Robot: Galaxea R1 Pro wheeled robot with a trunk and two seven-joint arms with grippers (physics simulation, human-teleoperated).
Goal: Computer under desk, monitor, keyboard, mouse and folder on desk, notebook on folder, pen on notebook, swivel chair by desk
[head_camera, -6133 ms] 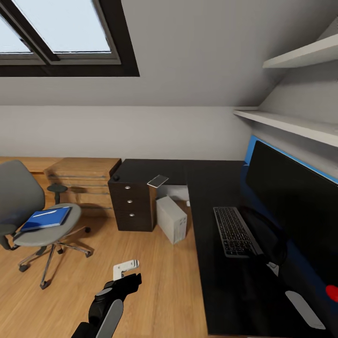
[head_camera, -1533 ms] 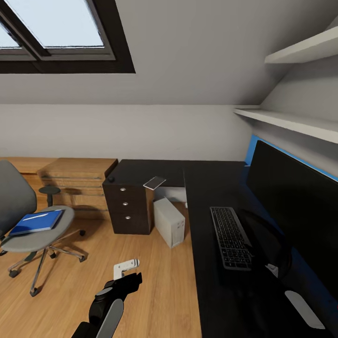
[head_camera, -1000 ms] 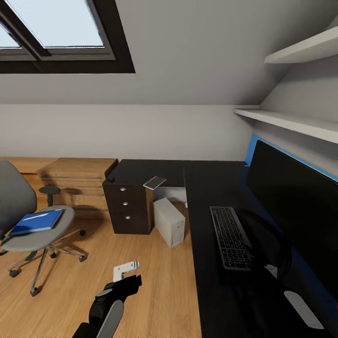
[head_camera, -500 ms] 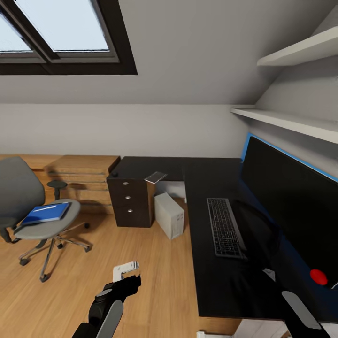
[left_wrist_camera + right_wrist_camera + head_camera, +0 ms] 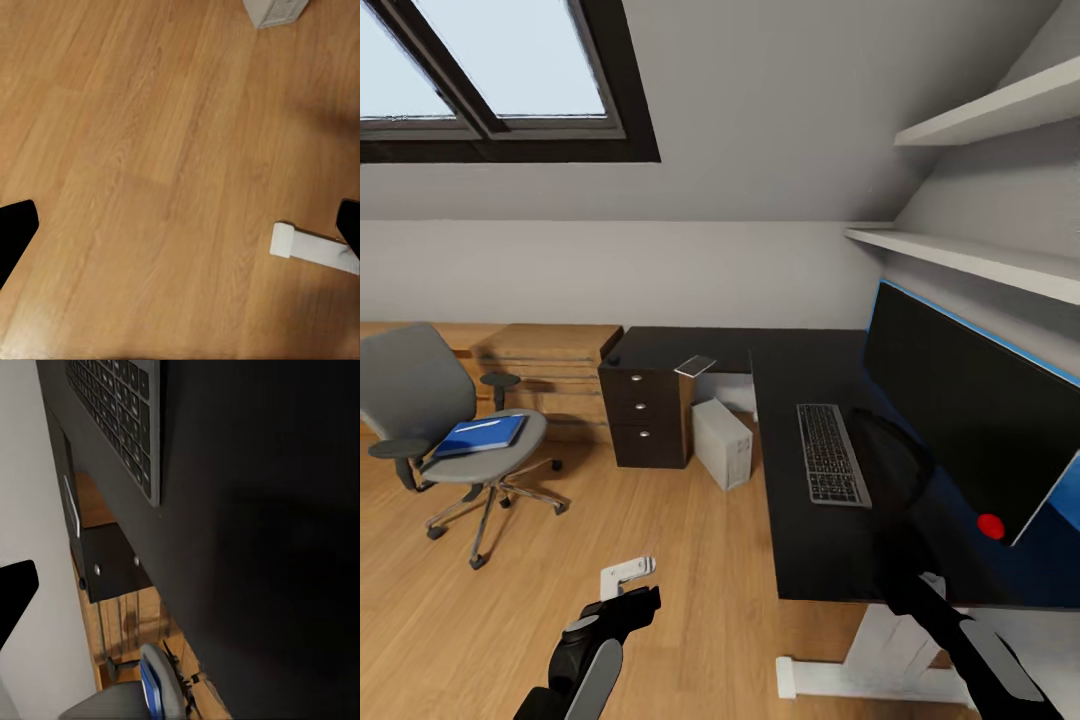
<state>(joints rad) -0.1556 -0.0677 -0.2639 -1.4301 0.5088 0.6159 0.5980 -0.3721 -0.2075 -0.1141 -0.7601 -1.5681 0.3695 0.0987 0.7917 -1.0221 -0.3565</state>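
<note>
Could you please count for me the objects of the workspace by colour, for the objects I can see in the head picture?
Black or dark: 3, the desk, monitor, drawer cabinet
Grey or silver: 3, the chair, keyboard, notebook
Blue: 1, the folder
White: 1, the computer
Total: 8

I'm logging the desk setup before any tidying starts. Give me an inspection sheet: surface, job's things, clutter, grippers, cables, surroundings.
Surface: black desk top, mostly bare.
Job's things: monitor and keyboard on the desk; computer on the floor by the dark drawer cabinet; folder on the swivel chair seat, away from the desk; notebook at the desk's far corner edge; a small dark object, maybe the mouse, on the cabinet end.
Clutter: nothing seen.
Grippers: left gripper low over the wood floor, open and empty; right gripper's state cannot be told.
Cables: nothing seen.
Surroundings: skylight, wall shelves, light-wood cabinets.
</note>
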